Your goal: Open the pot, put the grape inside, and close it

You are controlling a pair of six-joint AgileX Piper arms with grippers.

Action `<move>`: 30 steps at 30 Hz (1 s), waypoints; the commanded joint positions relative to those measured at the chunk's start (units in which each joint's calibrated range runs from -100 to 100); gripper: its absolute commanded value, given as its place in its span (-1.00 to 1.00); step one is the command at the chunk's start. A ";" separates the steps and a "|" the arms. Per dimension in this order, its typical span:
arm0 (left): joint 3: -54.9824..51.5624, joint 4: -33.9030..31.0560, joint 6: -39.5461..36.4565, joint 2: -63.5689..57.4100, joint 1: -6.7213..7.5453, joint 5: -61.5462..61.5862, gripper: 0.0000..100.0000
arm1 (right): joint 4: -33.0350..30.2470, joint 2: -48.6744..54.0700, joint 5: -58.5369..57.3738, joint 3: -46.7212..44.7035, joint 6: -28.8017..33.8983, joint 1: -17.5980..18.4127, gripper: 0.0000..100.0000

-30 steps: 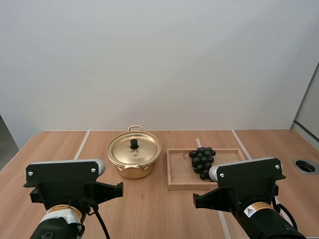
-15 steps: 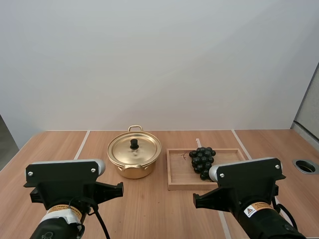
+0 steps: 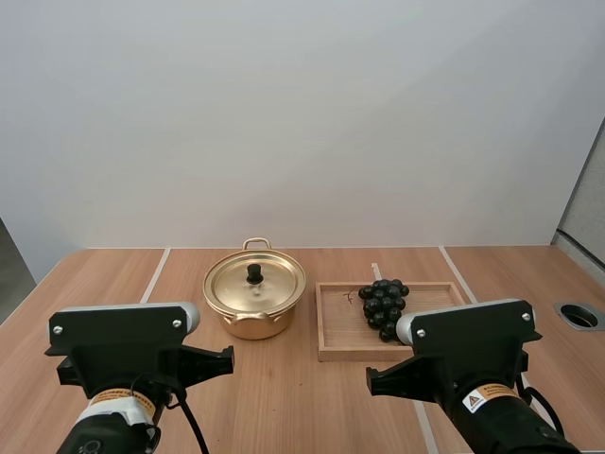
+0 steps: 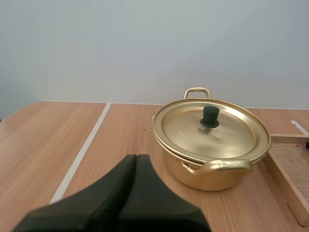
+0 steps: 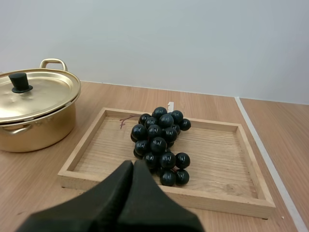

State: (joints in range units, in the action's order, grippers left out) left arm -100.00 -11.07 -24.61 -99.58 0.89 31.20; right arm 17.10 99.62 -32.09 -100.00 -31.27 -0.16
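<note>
A gold pot (image 3: 253, 305) stands at the table's middle with its lid (image 3: 255, 282) on, a black knob (image 3: 254, 272) at the centre. To its right a bunch of dark grapes (image 3: 382, 305) lies in a wooden tray (image 3: 336, 342). My left gripper (image 4: 134, 164) is shut on nothing, its fingers lying together as one wedge short of the pot (image 4: 212, 145). My right gripper (image 5: 133, 169) is shut too, empty, just before the tray's (image 5: 231, 203) near rim, with the grapes (image 5: 160, 143) beyond it.
White tape lines (image 3: 153, 276) cross the wooden table. A round grommet hole (image 3: 579, 316) sits near the right edge. Both arm housings (image 3: 132, 355) fill the near side in the high view.
</note>
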 commanded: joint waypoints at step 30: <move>30.87 0.57 0.51 6.73 -0.14 -3.77 -1.00 | 0.96 -9.97 -9.11 33.84 -0.35 -0.31 -1.00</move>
State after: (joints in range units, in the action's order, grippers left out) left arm -72.53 -11.07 -24.61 -95.39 0.89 25.31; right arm 19.56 92.48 -35.92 -71.12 -31.17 -0.33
